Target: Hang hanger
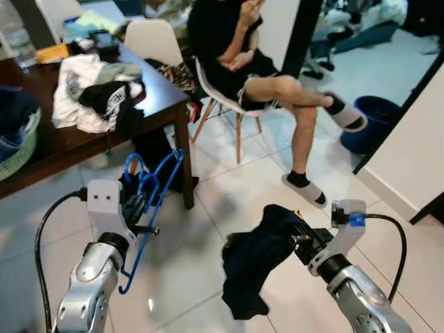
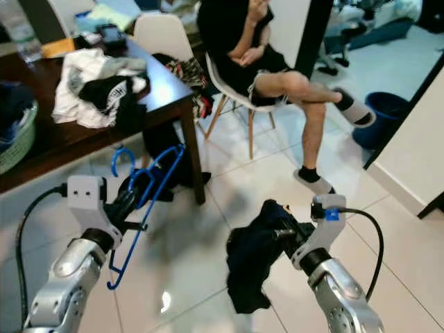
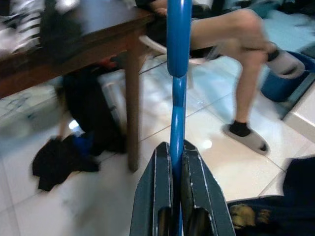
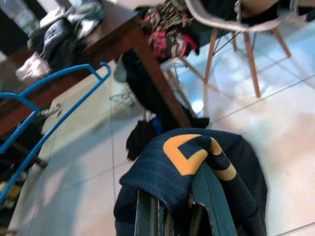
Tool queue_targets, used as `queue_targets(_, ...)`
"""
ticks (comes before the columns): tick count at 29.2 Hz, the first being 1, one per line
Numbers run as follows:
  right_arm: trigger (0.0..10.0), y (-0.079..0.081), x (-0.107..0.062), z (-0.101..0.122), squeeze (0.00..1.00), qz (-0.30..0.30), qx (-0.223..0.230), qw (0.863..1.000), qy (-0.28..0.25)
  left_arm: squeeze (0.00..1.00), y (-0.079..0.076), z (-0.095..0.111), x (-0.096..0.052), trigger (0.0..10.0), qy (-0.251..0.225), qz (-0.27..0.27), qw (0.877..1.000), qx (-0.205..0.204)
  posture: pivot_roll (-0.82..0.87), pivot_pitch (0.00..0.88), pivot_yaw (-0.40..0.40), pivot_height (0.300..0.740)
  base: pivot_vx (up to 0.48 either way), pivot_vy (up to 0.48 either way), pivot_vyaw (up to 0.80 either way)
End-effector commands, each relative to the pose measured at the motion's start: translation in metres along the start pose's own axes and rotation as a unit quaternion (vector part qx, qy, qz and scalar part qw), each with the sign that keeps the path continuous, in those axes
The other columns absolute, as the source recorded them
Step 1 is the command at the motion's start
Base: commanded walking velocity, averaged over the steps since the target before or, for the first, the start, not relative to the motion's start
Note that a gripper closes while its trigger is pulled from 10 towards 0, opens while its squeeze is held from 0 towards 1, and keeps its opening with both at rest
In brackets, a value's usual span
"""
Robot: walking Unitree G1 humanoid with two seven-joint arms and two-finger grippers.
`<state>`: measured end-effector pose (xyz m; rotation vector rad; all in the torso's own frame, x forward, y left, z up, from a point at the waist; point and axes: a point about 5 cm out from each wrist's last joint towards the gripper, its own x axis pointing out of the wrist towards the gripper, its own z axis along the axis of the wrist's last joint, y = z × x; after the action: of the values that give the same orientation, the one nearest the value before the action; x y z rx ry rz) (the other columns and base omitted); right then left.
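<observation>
Hanger (image 1: 149,201), blue plastic, hangs in the air in the left eye view, pinched by the left gripper (image 1: 139,208) just off the near corner of the dark wooden table (image 1: 166,97); its hook curls upward near the table leg. The right gripper (image 1: 300,239) holds up a dark navy garment (image 1: 260,260) that droops toward the tiled floor (image 1: 208,277). A seated person (image 1: 277,90) sits on a white chair beyond the table's corner.

From the right eye view, hanger and garment are well apart, so threading one into the other needs both arms to converge; a swing could knock the hanger against the table leg.

Along the left wrist view, the two fingers are shut tight on a thin bar of the hanger. That narrow pinch looks prone to let the hanger pivot or slip.

Through the right wrist view, the fingers are closed inside bunched cloth bearing a yellow print. The bundled fabric hides any neck opening, so the hanger may snag or miss, and the garment could slide off to the floor.
</observation>
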<state>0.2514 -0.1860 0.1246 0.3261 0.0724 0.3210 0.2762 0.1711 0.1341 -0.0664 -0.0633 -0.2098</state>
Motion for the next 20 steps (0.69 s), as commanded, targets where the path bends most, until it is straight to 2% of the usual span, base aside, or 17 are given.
queue_targets(1,10.0,-0.002,0.002,0.005,0.00,-0.005,-0.010,1.000,-0.011,0.00,-0.002,-0.002,-0.002,10.0,0.006,-0.011,1.000,0.006,0.04,0.145,-0.003,0.740,0.480,0.000,0.00)
queue_targets(5,10.0,-0.003,0.005,0.006,0.00,-0.009,-0.012,1.000,-0.013,0.00,-0.011,0.007,0.001,10.0,-0.008,-0.049,0.998,0.031,0.05,0.141,-0.010,0.740,0.480,0.000,0.00)
queue_targets(8,10.0,-0.004,0.006,0.007,0.00,-0.011,-0.011,1.000,-0.014,0.00,-0.017,0.019,0.006,10.0,-0.027,-0.071,0.997,0.032,0.05,0.141,-0.010,0.740,0.480,0.000,0.00)
queue_targets(10,10.0,-0.004,0.006,0.007,0.00,-0.011,-0.011,1.000,-0.014,0.00,-0.017,0.019,0.006,10.0,-0.027,-0.071,0.997,0.032,0.05,0.141,-0.010,0.740,0.480,0.000,0.00)
queue_targets(12,10.0,-0.007,0.008,0.010,0.00,-0.026,-0.012,0.999,-0.024,0.00,-0.023,0.037,0.013,10.0,-0.057,-0.086,0.994,0.034,0.05,0.133,-0.010,0.740,0.480,0.000,0.00)
queue_targets(13,10.0,-0.007,0.008,0.010,0.00,-0.026,-0.012,0.999,-0.024,0.00,-0.023,0.037,0.013,10.0,-0.057,-0.086,0.994,0.034,0.05,0.133,-0.010,0.740,0.480,0.000,0.00)
queue_targets(16,10.0,-0.010,0.016,0.019,0.00,-0.046,-0.006,0.998,-0.051,0.00,-0.024,0.065,0.022,10.0,-0.103,-0.087,0.990,0.044,0.06,0.128,-0.009,0.740,0.480,0.000,0.00)
queue_targets(18,10.0,-0.010,0.016,0.019,0.00,-0.046,-0.006,0.998,-0.051,0.00,-0.024,0.065,0.022,10.0,-0.103,-0.087,0.990,0.044,0.06,0.128,-0.009,0.740,0.480,0.000,0.00)
queue_targets(19,10.0,-0.010,0.020,0.024,0.00,-0.049,-0.009,0.997,-0.060,0.00,-0.023,0.074,0.023,10.0,-0.117,-0.081,0.989,0.048,0.06,0.125,-0.011,0.740,0.480,0.000,0.00)
queue_targets(20,10.0,-0.010,0.020,0.024,0.00,-0.049,-0.009,0.997,-0.060,0.00,-0.023,0.074,0.023,10.0,-0.117,-0.081,0.989,0.048,0.06,0.125,-0.011,0.740,0.480,0.000,0.00)
